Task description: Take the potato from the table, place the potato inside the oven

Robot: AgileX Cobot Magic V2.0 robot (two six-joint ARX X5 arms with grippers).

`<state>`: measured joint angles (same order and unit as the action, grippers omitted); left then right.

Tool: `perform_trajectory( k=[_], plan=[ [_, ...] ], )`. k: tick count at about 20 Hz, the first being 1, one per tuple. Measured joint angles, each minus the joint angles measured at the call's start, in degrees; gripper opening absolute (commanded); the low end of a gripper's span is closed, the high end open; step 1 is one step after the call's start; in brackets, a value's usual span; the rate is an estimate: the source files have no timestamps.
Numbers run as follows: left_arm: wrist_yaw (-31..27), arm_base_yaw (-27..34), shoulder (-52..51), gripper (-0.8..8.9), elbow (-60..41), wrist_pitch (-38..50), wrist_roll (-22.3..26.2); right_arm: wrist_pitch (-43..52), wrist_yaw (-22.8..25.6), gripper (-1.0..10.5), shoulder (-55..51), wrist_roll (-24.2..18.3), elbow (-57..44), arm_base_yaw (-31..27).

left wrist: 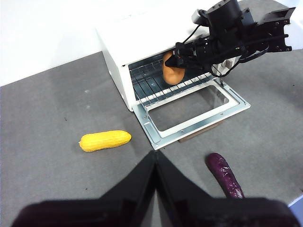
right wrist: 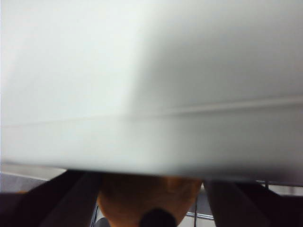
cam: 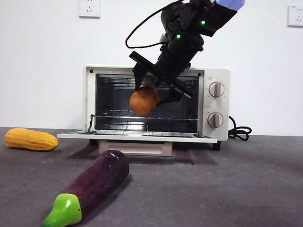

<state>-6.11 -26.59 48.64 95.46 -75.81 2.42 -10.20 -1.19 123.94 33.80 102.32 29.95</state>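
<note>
**Potato at the oven mouth, held by my right gripper**

1. Eggplant [cam: 91,187]: nearest item in my front view. It lies on the table [cam: 228,196] with its green stem end toward the camera and its purple body angling back toward the oven. Nothing touches it.

2. Left gripper [left wrist: 155,163]: I see its two black jaws pressed together, tips meeting, with nothing between them. It hangs above the table, well clear of the oven, with the eggplant to one side and the corn to the other.

3. Corn [cam: 30,139]: yellow ridged cob, lying flat on the table off to the side of the open door, apart from everything else.

4. Oven [cam: 215,78]: cream-white box, door [cam: 136,136] dropped fully open and lying level. The wire rack [cam: 141,117] shows inside. Two knobs sit on the panel beside the opening, and a black cord [cam: 239,132] trails behind.

5. Right gripper [cam: 153,91]: it reaches down from above into the oven opening, jaws pinching the potato from both sides.

6. Potato [cam: 143,100]: orange-brown, clear of the table, held in the opening just above the rack. I cannot tell whether it touches the rack. My right wrist view shows it between the jaws beneath the oven's pale top edge.
</note>
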Motion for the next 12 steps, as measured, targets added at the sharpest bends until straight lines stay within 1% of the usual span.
perform_trajectory(
  k=[3, 10, 12],
  plan=[
    [-0.66, 0.00, 0.26, -0.06, 0.00, 0.00, 0.20, 0.02, 1.11, 1.9, 0.07, 0.09, 0.00, 0.33],
    [-1.49, 0.00, 0.37, -0.06, 0.00, 0.00, 1.31, 0.00, 1.68, 2.1, 0.07, 0.11, 0.00, 0.48],
    [-1.46, 0.00, 0.37, -0.06, 0.00, 0.00, 1.49, 0.00, 1.77, 2.9, 0.07, 0.11, 0.00, 0.52]
  ],
)
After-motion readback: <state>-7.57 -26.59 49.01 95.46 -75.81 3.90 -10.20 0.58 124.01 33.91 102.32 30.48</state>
